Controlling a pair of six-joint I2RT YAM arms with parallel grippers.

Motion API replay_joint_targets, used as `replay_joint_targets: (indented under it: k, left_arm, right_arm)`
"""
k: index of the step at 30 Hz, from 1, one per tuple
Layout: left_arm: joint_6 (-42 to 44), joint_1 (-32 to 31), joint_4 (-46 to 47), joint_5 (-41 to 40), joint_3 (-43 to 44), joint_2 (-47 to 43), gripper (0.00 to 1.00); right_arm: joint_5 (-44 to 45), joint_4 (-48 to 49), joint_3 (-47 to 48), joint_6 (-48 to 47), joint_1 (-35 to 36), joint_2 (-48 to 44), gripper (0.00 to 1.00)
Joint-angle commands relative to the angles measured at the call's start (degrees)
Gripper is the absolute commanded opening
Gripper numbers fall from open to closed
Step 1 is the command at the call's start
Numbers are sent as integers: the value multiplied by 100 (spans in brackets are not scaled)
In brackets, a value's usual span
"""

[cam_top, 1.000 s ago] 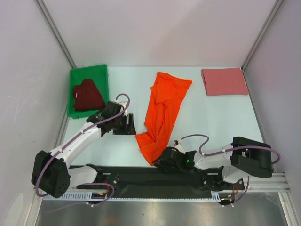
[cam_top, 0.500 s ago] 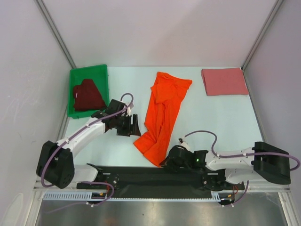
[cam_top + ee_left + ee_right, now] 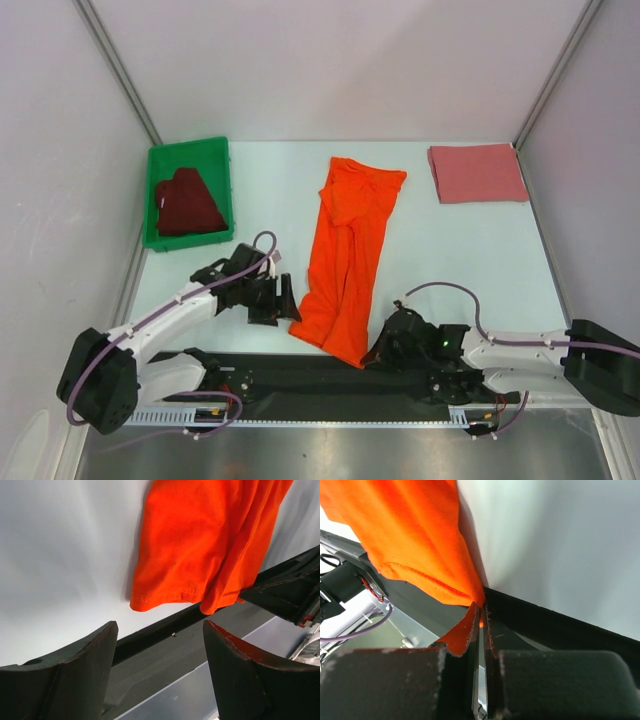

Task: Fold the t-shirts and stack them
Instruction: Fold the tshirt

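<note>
The bright orange t-shirt lies crumpled lengthwise down the middle of the table, its near end over the black front rail. My right gripper is shut on the shirt's near corner. My left gripper is open and empty just left of the shirt's near hem, apart from it. The dusty rose pink t-shirt lies folded flat at the back right. The dark maroon t-shirt sits bunched in the green bin.
The green bin stands at the back left by the wall. The black rail with the arm bases runs along the near edge. White walls enclose the table on three sides.
My right gripper has pulled the orange shirt's near corner right and toward the near edge. My left gripper moved right and nearer, up beside the shirt's near hem.
</note>
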Motion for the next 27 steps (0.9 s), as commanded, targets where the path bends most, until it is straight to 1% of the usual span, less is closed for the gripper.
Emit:
replay_joint_targets:
  k: [1,4,6,11,13,15,20,22,27]
  left_arm:
    - [-395,-321,152,48,-192,92,74]
    - [-693,-506,248,-75,-325,109,71]
    - [-808,-533,257,-311,-360,162,70]
    - [-721,-533,512,-383,-282,548,65]
    - [-694,-533,608,-418,-176,715,61]
    - [-711,-533,679,-471,-141,812,60]
    - [-861,-568,995,-252,-176,1216,56]
    - [-922,-630,1196,-111,-254,1234,52]
    - [-1203,-893,1294,56,-378,1182,49]
  right_arm:
    - [-260,-101,-75,-249,-67,-320,0]
    - [-207,-268,-128,-205,-93,-601,0]
    - [-163,-382,-172,-197,-120,-733,0]
    - [-110,-698,-190,-267,-199,-1146,0]
    - [-110,-795,-198,-302,-243,-1226,0]
    - [-110,-883,-216,-311,-269,-1331,0]
    - [-136,-963,-286,-372,-331,-1498,0]
    - [-154,-980,-313,-398,-357,-1516,0]
    - [-286,-901,-313,-513,-471,-1437,0]
